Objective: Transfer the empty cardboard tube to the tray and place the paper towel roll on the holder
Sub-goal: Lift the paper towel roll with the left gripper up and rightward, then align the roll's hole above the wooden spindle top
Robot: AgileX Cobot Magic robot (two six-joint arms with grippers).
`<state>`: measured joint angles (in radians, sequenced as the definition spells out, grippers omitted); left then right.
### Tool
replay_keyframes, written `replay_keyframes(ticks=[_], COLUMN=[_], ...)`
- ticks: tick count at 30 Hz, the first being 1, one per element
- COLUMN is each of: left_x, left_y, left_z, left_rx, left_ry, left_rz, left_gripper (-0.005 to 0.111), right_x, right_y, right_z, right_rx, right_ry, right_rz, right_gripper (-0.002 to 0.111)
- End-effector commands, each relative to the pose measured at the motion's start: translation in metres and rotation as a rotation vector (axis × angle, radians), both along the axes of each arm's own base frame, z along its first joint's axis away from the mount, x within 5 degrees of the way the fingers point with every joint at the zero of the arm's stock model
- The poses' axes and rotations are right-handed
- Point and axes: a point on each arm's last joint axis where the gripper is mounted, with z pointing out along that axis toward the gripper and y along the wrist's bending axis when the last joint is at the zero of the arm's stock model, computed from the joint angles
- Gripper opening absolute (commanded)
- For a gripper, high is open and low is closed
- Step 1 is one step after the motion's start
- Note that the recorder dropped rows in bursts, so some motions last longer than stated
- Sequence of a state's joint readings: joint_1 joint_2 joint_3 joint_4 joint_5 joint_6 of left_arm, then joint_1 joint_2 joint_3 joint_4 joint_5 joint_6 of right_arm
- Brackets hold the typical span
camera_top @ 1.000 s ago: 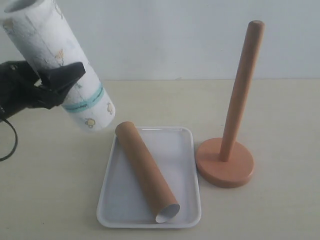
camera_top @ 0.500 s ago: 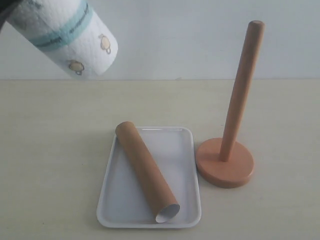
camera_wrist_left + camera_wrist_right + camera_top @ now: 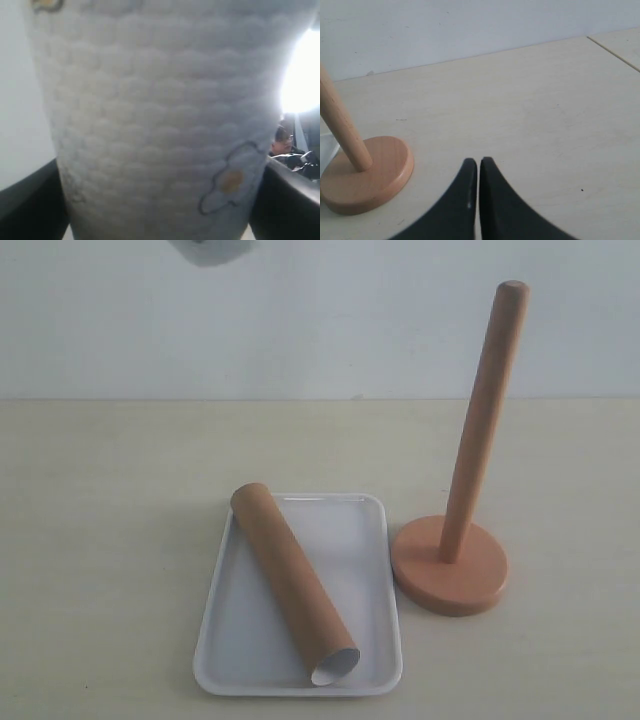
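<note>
Just beside the tray (image 3: 240,630), off its right rim, stands the holder (image 3: 478,430).

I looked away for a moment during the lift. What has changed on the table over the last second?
The paper towel roll has gone straight up and almost out of the top of the exterior view; only its lower end shows. The left gripper has left that view but still clamps the roll. The cardboard tube in the tray and the holder have not moved.
</note>
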<state>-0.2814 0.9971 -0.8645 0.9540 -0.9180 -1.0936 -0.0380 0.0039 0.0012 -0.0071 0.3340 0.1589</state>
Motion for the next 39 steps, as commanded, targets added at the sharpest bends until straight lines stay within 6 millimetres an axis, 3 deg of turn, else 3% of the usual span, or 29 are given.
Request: replay_keyframes(ticks=[1,13,28,39], left_x=[0.000,0.027,0.064,0.095], left_y=[-0.012,-0.071,-0.149,-0.179], left_z=[0.008,-0.009,0.006,-0.005], left_rx=[-0.013,0.060,0.137,0.226], left_ry=[0.024,0.108,0.144,0.168], left_rz=[-0.032,-0.177,-0.132,-0.005], left_gripper=[0.004,0.004,0.004,0.004], right_x=[0.000,0.000,0.000,0.000], right_y=[0.000,0.000,0.000,0.000], right_z=[0.001,0.001,0.001,0.001], right_rx=[-0.008,-0.008,-0.008,-0.008], right_ry=[-0.011,-0.011,-0.011,-0.011], right_rz=[-0.001,-0.001,-0.001,-0.001], right_gripper=[0.001,0.001,0.001,0.001])
